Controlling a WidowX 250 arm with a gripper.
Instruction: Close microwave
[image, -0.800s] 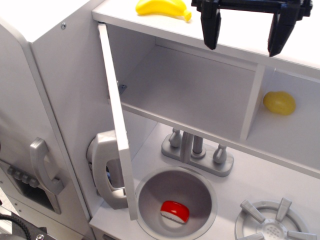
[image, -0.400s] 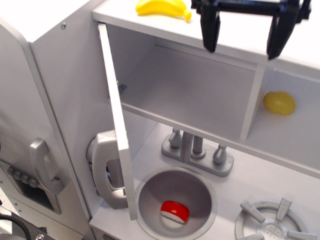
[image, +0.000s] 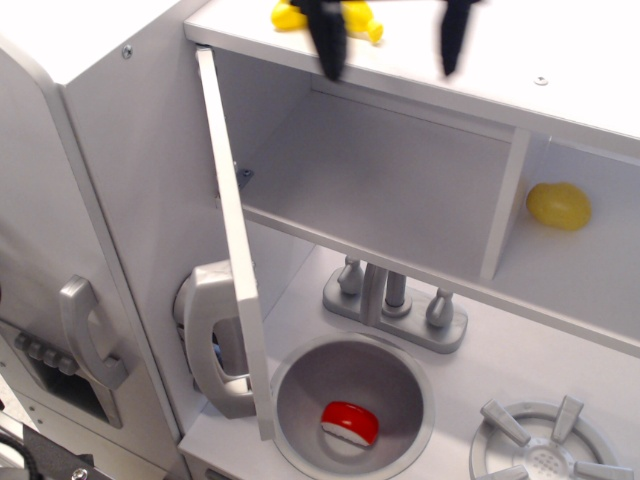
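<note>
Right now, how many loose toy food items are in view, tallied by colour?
Yellow: 2, the banana on the top shelf and the lemon in the right cubby.
Red: 1, the red-and-white piece in the sink.
Total: 3

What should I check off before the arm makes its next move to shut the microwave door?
1. Microwave door open and needing a push: ok, it stands swung out, edge-on to the camera.
2. Microwave compartment free of anything that blocks closing: ok, nothing shows inside.
3. Pincer empty: ok, its fingers are spread with nothing between them.
4. Pincer placed against the door: not ok, it hangs at the top shelf near the banana, apart from the door.
5. Door's swing path clear: ok, the faucet and sink sit below the compartment.
6. Door handle side reachable: cannot tell, the outer face is turned away.
</note>
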